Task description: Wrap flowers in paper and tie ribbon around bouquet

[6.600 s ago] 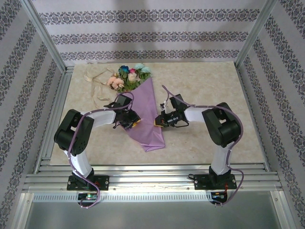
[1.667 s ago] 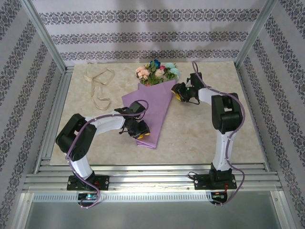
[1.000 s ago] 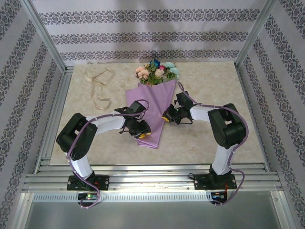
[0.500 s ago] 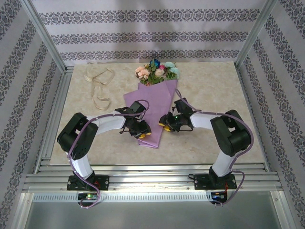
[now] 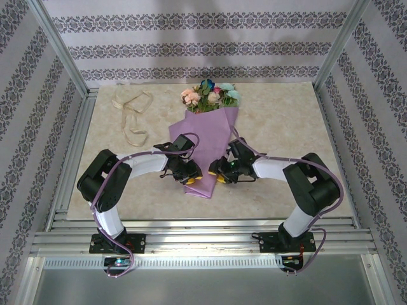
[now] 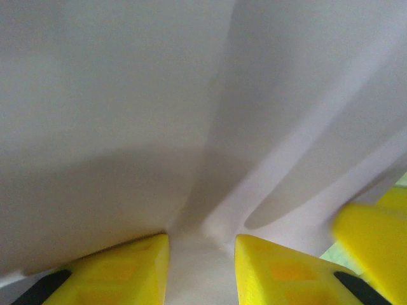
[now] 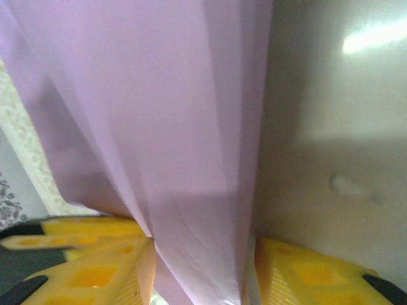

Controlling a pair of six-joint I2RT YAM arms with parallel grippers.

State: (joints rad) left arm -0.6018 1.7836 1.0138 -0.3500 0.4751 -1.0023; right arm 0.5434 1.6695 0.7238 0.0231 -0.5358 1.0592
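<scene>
The bouquet lies on the table with its flowers at the far end, sticking out of the lilac paper cone. My left gripper is shut on the cone's narrow near end from the left; the paper bunches between its yellow fingers. My right gripper is at the same end from the right. It stands open, its fingers either side of a fold of paper. The cream ribbon lies looped at the far left, away from both grippers.
Metal rails edge the beige tabletop on the left and near sides, and patterned walls close in the cell. My right gripper's yellow finger shows next to the left one.
My right arm has swung from the cone's upper right side down to its narrow end, and its jaws have opened around the paper. The left gripper has kept its hold in place.
</scene>
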